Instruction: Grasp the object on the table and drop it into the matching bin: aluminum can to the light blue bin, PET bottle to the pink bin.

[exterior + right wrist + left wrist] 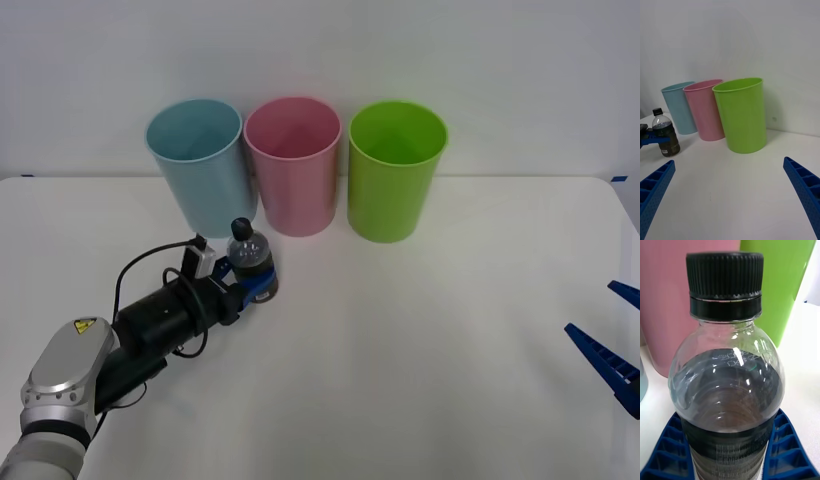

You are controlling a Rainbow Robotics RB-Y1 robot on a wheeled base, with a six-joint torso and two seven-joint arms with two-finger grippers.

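L gripper (255, 281), arm low & level, clamps upright PET bottle (247, 254); R gripper (612, 335) idle, open.

A yellow triangular warning sign (83, 325) with a black symbol stands on the grey housing of the left arm (62, 380), near the front left of the scene; the symbol is too small to make out. The PET bottle (728, 390) carries a dark label band (728, 457) with rows of small pale print, and faint embossed or printed characters show on its clear shoulder above the dark liquid, but none of this can be read as words or numbers. A small white patch on the label (664, 151) seen from the right wrist is likewise illegible.
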